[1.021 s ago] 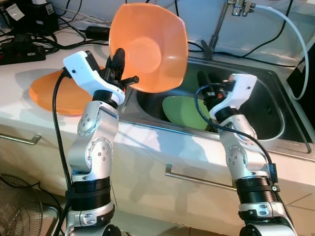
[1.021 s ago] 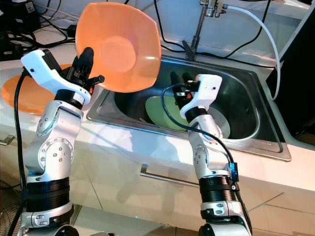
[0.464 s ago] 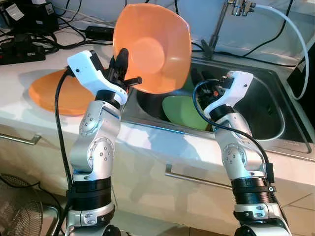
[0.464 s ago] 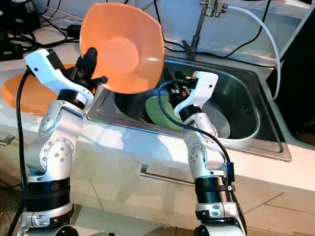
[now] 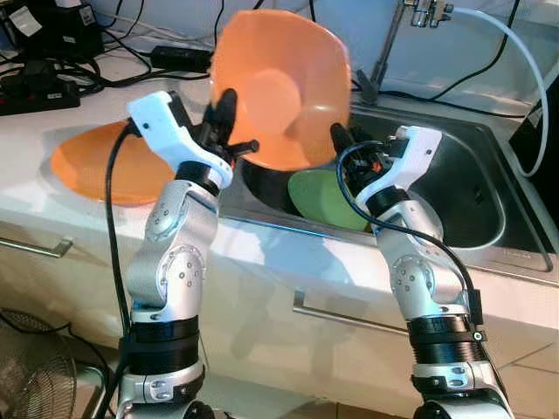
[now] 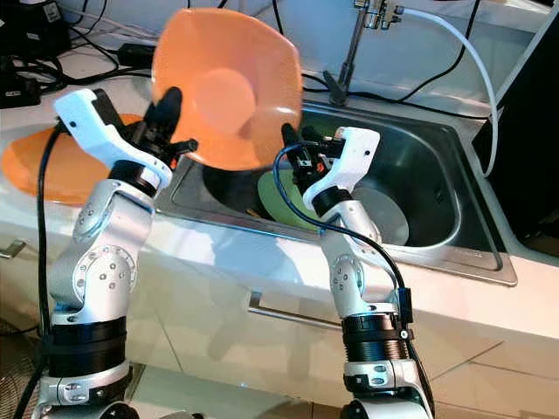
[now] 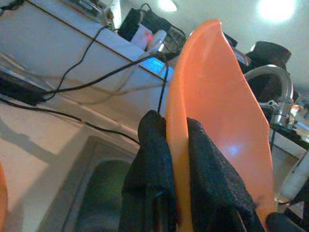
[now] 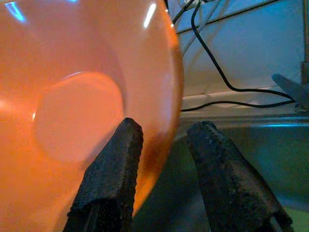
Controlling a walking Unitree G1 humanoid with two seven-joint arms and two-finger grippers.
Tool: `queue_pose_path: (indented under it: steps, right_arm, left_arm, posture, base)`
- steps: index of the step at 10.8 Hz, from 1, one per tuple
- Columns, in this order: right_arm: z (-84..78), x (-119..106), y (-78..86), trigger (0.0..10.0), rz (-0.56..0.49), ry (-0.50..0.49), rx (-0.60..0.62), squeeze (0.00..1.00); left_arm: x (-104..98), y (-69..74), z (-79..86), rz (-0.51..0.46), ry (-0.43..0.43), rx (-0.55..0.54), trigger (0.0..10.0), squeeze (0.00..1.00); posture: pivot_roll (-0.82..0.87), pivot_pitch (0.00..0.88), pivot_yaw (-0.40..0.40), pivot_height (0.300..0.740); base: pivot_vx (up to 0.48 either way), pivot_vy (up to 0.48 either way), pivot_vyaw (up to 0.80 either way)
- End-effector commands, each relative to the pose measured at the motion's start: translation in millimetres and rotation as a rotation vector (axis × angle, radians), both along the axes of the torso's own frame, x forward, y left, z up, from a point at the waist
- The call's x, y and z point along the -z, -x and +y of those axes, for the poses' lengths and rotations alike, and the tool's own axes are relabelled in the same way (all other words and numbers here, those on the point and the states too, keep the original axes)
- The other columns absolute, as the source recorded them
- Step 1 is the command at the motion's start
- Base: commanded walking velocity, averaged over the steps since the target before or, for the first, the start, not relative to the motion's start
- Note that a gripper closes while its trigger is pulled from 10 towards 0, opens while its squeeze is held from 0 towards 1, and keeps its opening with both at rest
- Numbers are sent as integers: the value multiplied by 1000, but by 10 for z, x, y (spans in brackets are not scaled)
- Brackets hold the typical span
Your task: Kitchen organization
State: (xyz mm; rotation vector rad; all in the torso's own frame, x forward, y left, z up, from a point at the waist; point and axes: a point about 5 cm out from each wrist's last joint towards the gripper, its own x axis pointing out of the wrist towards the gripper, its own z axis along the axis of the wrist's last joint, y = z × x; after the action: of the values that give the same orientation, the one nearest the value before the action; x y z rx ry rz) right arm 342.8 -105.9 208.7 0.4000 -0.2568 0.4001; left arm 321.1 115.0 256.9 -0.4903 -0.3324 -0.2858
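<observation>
An orange bowl (image 5: pixel 279 87) is held tilted on edge above the left end of the sink (image 5: pixel 472 188), its rim pinched between the fingers of the left gripper (image 7: pixel 176 159). The right gripper (image 8: pixel 161 145) is raised to the bowl's lower right rim with its fingers spread on either side of it. A green plate (image 5: pixel 323 199) lies in the sink, and an orange plate (image 5: pixel 92 166) rests on the counter (image 5: pixel 35 131)
</observation>
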Motion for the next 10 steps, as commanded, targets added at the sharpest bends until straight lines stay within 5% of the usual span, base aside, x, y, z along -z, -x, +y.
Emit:
queue_pose_path:
  steps: [1,4,5,10]
  right_arm:
    - [-10,-53,21,10000,-17,-13,-12,0]
    - [5,-41,21,10000,-10,-19,-18,0]
    - [2,-43,23,0,-13,-28,-21,0]
    - [24,-42,33,0,2,-94,-51,0]
  left_arm:
    - [-105,73,-84,-59,-2,57,10000,0]
    - [-111,96,-127,-71,-11,104,10000,0]
    - [-108,102,-136,-72,-14,113,10000,0]
    - [-45,139,-238,-63,-76,205,10000,0]
  posture:
    - [138,81,-47,740]
    - [140,80,-47,740]
    - [140,81,-47,740]
    - [141,80,-45,740]
  base:
    - [0,0,0]
    - [0,0,0]
    - [0,0,0]
    - [0,0,0]
